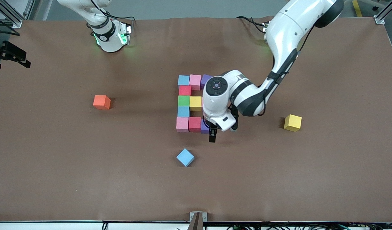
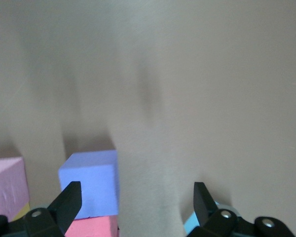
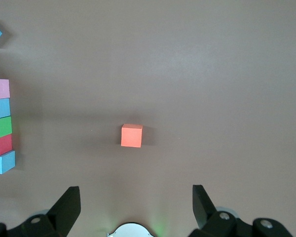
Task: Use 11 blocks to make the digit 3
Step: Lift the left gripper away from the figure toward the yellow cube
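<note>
We see the digit 3 [image 1: 190,103] mid-table, cubes touching: farthest row blue [image 1: 183,80], pink [image 1: 195,81], purple [image 1: 205,81]; a red cube [image 1: 184,90] under the blue; middle row green [image 1: 184,101] and yellow [image 1: 195,103], its third spot hidden by the left arm; another blue [image 1: 183,111]; nearest row pink [image 1: 182,124], red [image 1: 194,124], purple [image 1: 204,127], partly hidden.

Left gripper [image 1: 212,135] hangs low at the purple end of the nearest row, jaws apart, nothing between them. Its wrist view shows a purple cube [image 2: 90,182], pink ones beside it.

Right gripper [image 3: 133,205] waits by its base, jaws apart, empty, the orange cube [image 3: 131,135] under its camera.

Loose cubes: a tilted blue block [image 1: 185,157] nearer the camera than the figure, a yellow block [image 1: 292,122] toward the left arm's end, the orange one toward the right arm's end.
</note>
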Robot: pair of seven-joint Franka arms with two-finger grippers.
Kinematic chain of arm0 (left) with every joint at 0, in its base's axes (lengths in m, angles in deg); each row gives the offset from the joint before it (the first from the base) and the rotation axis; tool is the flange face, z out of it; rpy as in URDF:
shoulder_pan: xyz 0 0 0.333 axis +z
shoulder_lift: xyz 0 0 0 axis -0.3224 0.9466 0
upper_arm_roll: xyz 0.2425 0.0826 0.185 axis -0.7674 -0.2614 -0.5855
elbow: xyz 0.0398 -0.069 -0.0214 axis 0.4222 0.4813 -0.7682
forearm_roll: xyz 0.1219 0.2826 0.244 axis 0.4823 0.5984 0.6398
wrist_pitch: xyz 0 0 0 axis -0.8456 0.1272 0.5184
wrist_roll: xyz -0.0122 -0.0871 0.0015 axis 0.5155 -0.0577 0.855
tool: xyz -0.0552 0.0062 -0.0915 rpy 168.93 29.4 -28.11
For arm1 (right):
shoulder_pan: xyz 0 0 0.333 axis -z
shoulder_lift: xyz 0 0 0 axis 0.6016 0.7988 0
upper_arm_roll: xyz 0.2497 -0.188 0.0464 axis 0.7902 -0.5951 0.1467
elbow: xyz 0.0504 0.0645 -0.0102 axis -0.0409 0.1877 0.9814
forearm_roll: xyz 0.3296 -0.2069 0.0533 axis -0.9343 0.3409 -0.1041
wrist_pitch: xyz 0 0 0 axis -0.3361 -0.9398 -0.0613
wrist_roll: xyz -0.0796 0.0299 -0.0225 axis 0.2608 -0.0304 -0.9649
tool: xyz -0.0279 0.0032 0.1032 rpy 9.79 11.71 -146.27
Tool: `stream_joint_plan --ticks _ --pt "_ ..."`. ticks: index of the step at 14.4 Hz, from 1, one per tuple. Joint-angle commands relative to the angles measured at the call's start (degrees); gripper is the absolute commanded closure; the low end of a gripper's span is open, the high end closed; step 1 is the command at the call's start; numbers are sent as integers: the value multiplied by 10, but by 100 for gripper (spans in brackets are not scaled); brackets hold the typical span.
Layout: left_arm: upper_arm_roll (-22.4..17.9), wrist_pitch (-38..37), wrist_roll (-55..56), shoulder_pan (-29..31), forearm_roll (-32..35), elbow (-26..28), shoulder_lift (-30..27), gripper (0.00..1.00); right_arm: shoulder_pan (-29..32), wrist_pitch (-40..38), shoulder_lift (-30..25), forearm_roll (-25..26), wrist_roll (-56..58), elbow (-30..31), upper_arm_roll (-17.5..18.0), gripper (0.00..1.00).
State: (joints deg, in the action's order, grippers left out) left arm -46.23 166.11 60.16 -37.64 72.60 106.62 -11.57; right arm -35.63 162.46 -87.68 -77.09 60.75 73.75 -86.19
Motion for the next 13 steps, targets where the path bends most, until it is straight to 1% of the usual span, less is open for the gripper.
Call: stream_joint_plan --ticks 1,5,9,10,13 --pt "-2 -10 -123 34 -35 8 -37 0 3 -2 -13 0 -7 12 4 0" --pt "-1 -11 -294 77 -36 32 -78 0 3 -5 -13 -7 -27 12 5 0" --pt "-1 -11 -442 113 -38 81 -119 0 6 -4 -13 -15 -26 13 3 0" --pt "1 -11 -481 128 -38 96 -131 0 7 -4 -13 -27 -24 13 1 0" --pt "22 -11 -641 178 -38 127 -155 0 8 -4 -12 -26 -18 12 0 0"
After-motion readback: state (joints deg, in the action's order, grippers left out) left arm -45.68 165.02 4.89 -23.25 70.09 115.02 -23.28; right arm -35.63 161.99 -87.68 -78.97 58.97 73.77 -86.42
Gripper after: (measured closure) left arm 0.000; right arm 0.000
